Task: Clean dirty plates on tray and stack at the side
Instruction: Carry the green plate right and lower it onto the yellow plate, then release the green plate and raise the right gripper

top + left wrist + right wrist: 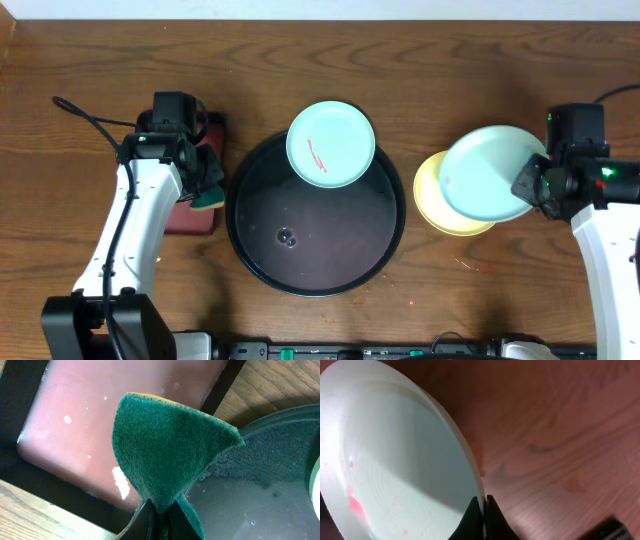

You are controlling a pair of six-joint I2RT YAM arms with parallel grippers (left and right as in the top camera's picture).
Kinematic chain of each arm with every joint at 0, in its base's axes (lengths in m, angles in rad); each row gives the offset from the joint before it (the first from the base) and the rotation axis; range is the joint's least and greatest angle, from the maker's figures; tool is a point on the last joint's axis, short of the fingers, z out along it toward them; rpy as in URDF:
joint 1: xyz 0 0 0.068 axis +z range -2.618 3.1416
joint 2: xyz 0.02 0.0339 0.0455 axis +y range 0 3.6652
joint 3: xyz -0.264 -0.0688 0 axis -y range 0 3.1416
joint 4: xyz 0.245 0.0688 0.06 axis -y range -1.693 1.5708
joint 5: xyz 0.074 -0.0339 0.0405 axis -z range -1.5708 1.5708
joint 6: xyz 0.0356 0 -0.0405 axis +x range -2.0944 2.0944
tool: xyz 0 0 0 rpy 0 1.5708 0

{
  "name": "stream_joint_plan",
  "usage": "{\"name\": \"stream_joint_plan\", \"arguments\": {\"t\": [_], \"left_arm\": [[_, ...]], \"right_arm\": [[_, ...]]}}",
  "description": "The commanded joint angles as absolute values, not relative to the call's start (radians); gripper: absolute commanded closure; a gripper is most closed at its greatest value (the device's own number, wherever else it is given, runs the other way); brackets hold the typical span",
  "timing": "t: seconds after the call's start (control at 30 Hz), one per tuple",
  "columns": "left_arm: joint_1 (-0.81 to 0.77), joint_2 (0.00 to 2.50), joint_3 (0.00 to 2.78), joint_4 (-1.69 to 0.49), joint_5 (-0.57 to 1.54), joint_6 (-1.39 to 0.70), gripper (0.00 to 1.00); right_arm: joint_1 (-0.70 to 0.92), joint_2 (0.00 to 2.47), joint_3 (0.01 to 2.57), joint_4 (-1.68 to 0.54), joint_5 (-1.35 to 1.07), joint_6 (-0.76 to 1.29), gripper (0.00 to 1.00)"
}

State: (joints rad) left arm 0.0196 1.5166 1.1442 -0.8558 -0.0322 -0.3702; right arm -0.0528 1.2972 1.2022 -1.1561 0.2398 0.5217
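- You had three plates: mint plate (331, 144) on tray (300, 255), one yellow plate (438, 208).
- Your right claw (482, 510) pinched the second mint plate (400, 455) by its rim.
- Your left claw (159, 516) pinched one sponge (165, 445).

Brown wooden table (400, 40). Dark-red rectangular tray (192, 218) at nine o'clock, with a folded green scouring sponge (165, 445) over its right edge. Black cable (85, 115) at ten o'clock.

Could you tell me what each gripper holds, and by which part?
Left gripper: green scouring sponge, by one edge. Right gripper: pale mint-blue round plastic plate, by its rim.
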Motion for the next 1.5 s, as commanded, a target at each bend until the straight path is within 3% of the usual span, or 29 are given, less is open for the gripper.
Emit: {"name": "stream_joint_plan", "arguments": {"t": [0.0, 0.4, 0.73, 1.13, 1.27, 1.47], "left_arm": [[0.023, 1.516, 1.156, -0.855, -0.037, -0.379, 0.92], [0.023, 1.516, 1.156, -0.85, -0.038, -0.379, 0.93], [0.023, 1.516, 1.156, -0.848, -0.038, -0.379, 0.92], [0.023, 1.516, 1.156, -0.844, -0.038, -0.358, 0.93], [0.023, 1.515, 1.168, -0.854, -0.038, -0.287, 0.92], [0.023, 1.515, 1.226, -0.898, -0.038, -0.255, 0.92]], "right_arm": [[-0.101, 1.332, 1.126, -1.125, 0.219, 0.499, 0.99], [-0.105, 1.421, 0.944, -0.915, 0.152, 0.5, 0.98], [-0.105, 1.444, 0.963, -0.909, 0.097, 0.456, 0.8], [-0.102, 1.444, 1.245, -1.047, -0.104, 0.299, 0.61], [-0.049, 1.446, 1.266, -0.97, -0.246, 0.25, 0.55], [0.08, 1.475, 1.266, -0.851, -0.245, 0.261, 0.51]]}}
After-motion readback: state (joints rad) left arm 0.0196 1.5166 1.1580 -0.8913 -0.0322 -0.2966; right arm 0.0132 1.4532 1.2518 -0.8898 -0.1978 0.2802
